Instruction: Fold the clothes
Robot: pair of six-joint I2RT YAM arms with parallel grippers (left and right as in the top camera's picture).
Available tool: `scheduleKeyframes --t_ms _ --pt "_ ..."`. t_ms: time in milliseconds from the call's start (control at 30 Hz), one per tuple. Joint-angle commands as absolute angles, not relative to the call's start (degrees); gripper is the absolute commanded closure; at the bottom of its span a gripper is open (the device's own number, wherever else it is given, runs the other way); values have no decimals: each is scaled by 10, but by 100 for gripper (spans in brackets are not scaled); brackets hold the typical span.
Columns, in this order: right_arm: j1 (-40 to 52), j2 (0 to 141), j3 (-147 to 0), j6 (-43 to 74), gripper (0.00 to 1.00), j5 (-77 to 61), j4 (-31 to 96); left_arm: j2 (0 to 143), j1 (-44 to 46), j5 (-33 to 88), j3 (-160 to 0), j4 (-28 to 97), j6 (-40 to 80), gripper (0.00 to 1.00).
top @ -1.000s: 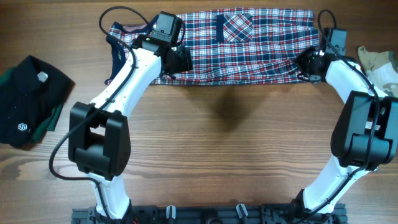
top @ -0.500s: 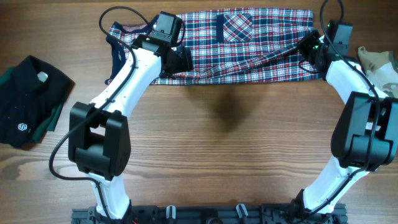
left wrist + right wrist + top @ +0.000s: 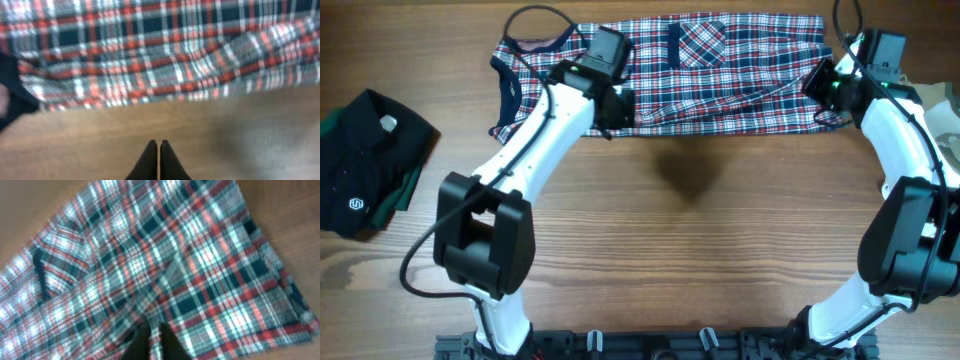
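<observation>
Plaid shirt (image 3: 720, 75): one, desk's (image 3: 720, 250) far edge
Black garment (image 3: 370, 160): one, left edge
White and beige garment (image 3: 948, 105): one, right edge
Arms: two, left arm (image 3: 535, 140), right arm (image 3: 910, 140)
Pincers: two, left pincer (image 3: 158, 147), right pincer (image 3: 155, 335)

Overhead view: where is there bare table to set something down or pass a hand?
Widest: bare wood mid-table, below the plaid shirt, between the left arm and right arm. Narrower: between the black garment and left arm. Crowded: the far edge and the right edge by the beige garment.
</observation>
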State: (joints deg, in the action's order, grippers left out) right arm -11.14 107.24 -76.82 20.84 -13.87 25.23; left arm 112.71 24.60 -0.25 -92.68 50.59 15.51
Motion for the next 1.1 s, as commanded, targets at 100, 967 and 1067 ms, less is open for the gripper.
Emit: scheduleKeyframes --t_ms 100,967,1067 --pt "-111 1137 -754 84 96 -112 243 1123 246 1 -928 541 245 96" --pt "-111 1217 -754 46 96 -111 225 1208 209 8 -928 489 383 72" --pt "-111 1217 -754 46 96 -112 225 1199 184 51 -928 472 468 37"
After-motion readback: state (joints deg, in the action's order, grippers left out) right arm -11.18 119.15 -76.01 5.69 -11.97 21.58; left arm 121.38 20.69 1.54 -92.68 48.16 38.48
